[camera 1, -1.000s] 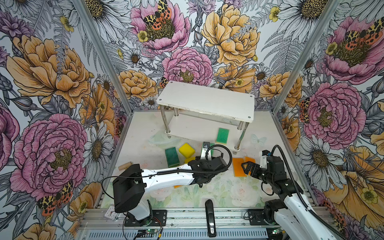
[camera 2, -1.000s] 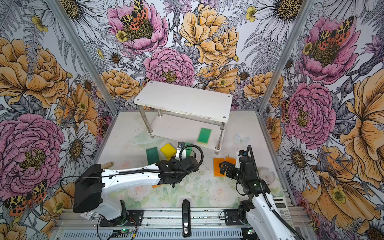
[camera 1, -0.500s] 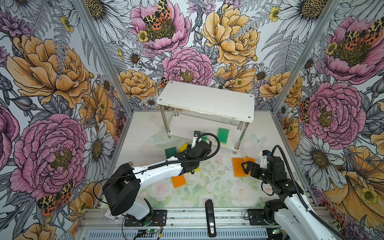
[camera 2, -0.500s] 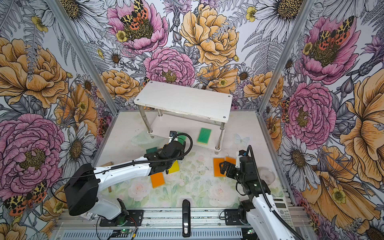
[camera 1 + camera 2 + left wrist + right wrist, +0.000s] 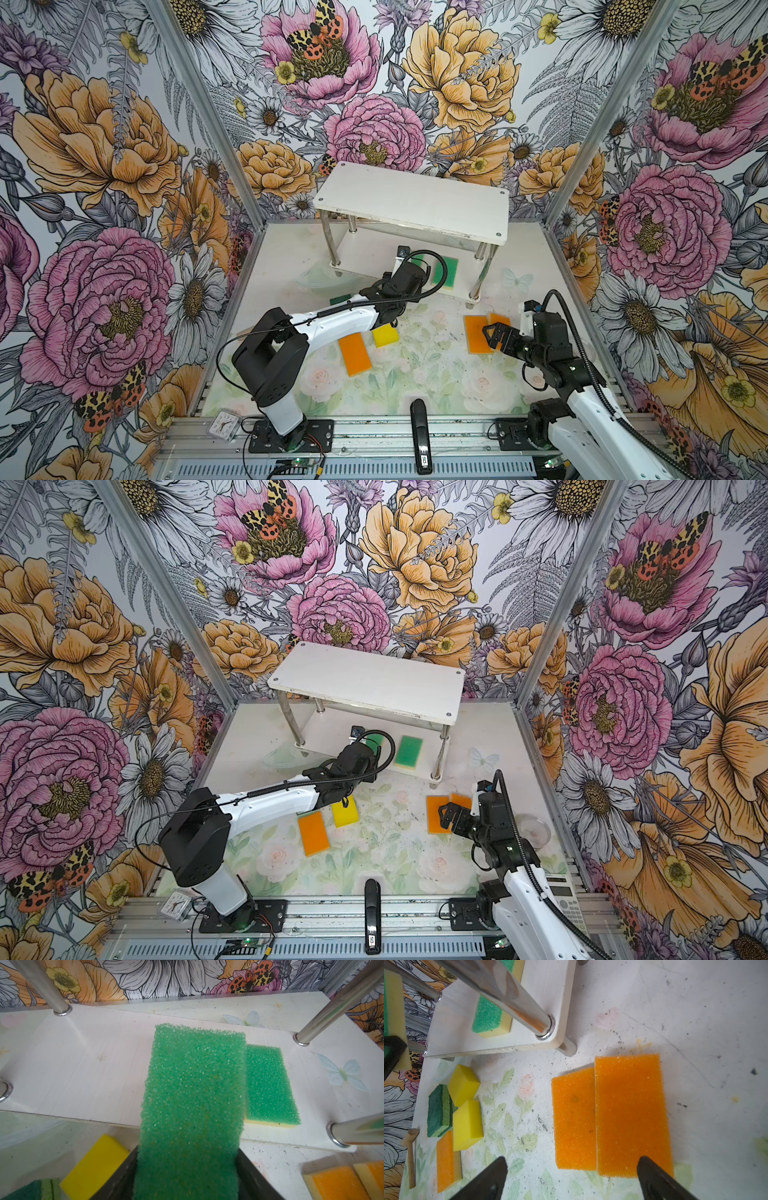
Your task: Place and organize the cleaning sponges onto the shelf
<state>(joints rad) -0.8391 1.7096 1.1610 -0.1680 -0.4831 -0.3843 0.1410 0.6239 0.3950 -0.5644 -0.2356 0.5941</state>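
Above the lower board of the white chrome-posted shelf (image 5: 83, 1064), my left gripper (image 5: 187, 1178) grips a light green foam sponge (image 5: 193, 1095); I'd lay it flat, parallel beside the shelved green sponge (image 5: 268, 1084).

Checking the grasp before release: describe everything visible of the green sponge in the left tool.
The green sponge is a rectangular pad: coarse, porous green scouring face over pale yellow foam. The left tool pinches one short end; the rest juts out over the lower board of the shelf, beside a second green sponge lying flat there.
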